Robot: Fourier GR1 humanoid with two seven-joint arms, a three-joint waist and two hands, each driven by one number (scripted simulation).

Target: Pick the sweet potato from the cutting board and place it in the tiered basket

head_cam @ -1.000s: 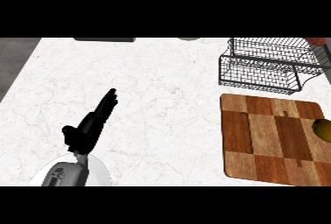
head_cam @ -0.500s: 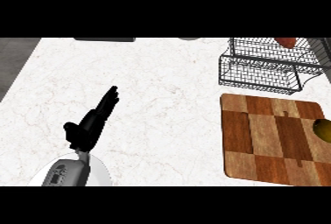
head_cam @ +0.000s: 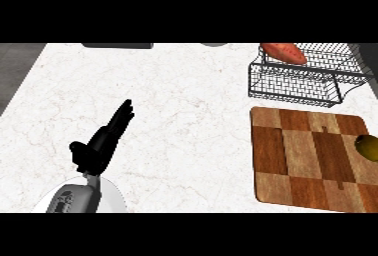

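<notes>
White marble bench | sweet potato held above basket, rigid, fairly heavy, grasp mid-body | left robot hand released, fingers straight | right robot hand unseen

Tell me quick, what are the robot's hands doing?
Left hand: open, fingers straight, holding nothing.
Right hand: not in view.

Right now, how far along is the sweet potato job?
Looks mostly done: the sweet potato is being carried over the tiered basket, off the cutting board. It is still in the right hand; the left robot hand rests open over the counter, and the right one is out of view. A yellowish item remains on the board's right edge.
</notes>
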